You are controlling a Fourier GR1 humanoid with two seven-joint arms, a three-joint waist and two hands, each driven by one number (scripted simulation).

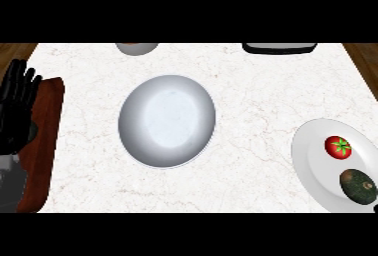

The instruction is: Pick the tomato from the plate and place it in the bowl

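Nearest to us, at the lower right, a white plate (314, 165) sits on the pale marble tabletop (251, 90) and runs past the view's right edge. On it we see a dark green, avocado-like fruit (359, 186) closest to us, and just beyond it, apart from it, the red tomato (338, 147) with its green star-shaped calyx facing up. At the far left we find our left hand (18, 107), resting with its fingers (16, 77) straight and released, holding nothing, above a reddish-brown board (46, 145). In the middle of the tabletop stands the grey bowl (167, 120), well apart from the plate. At the far edge we make out a partly visible rounded grey object (136, 47) and a dark object (279, 47).
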